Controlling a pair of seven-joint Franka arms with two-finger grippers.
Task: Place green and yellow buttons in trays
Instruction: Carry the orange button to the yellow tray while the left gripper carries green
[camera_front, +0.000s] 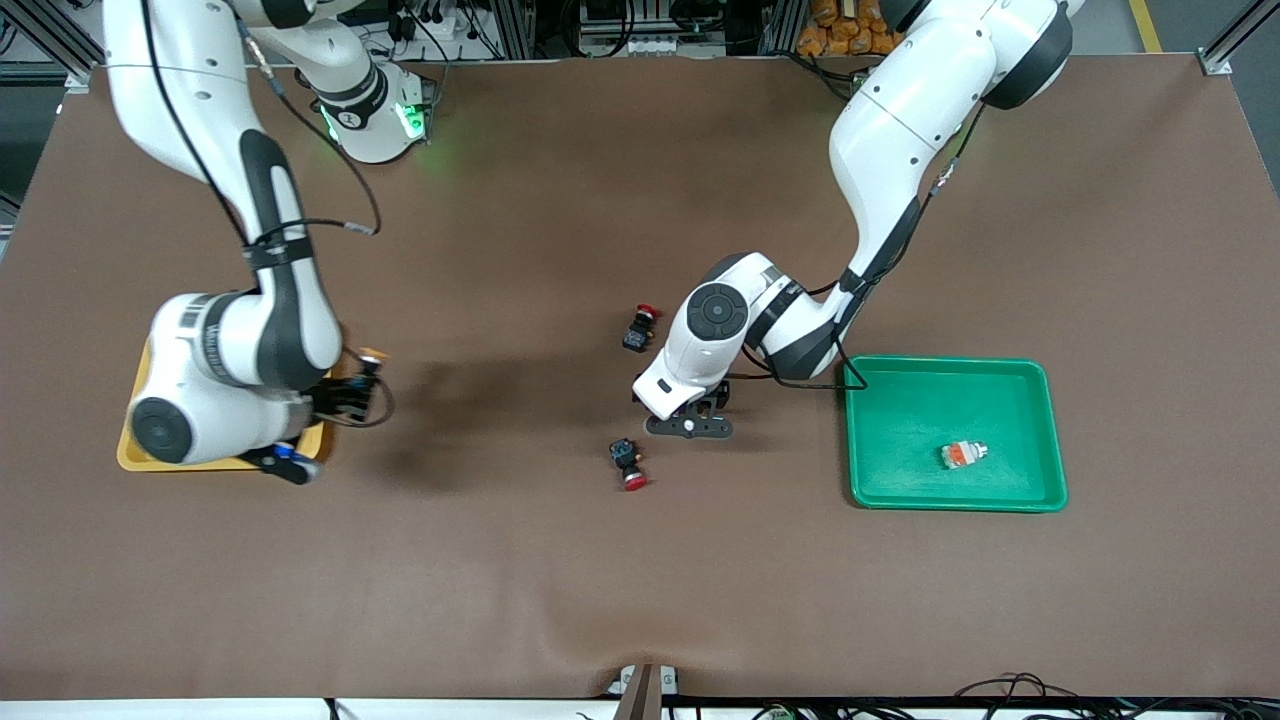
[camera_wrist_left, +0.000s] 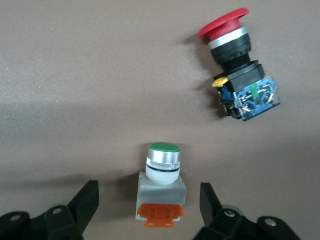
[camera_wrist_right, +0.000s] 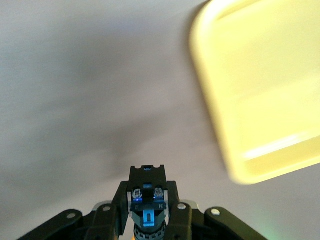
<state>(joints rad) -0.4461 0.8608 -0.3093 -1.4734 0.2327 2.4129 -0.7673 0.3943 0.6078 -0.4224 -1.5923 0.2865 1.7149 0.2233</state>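
Note:
My left gripper (camera_front: 690, 425) (camera_wrist_left: 150, 207) is open and low over the mat. A white-bodied button (camera_wrist_left: 161, 187) with a green cap and an orange band lies between its fingers, apart from both. The front view hides this button. A second white-bodied button (camera_front: 962, 454) lies in the green tray (camera_front: 900, 385). My right gripper (camera_front: 352, 395) (camera_wrist_right: 147, 220) is shut on a black-and-blue-bodied switch (camera_wrist_right: 147, 210), whose cap is hidden. It holds the switch over the mat just beside the yellow tray (camera_front: 135, 455) (camera_wrist_right: 260, 85).
Two red-capped black-and-blue switches lie mid-table, one (camera_front: 640, 327) farther from the front camera than my left gripper, one (camera_front: 628, 465) (camera_wrist_left: 240, 75) nearer. A small orange-yellow thing (camera_front: 372, 354) shows beside my right gripper; I cannot tell what it is.

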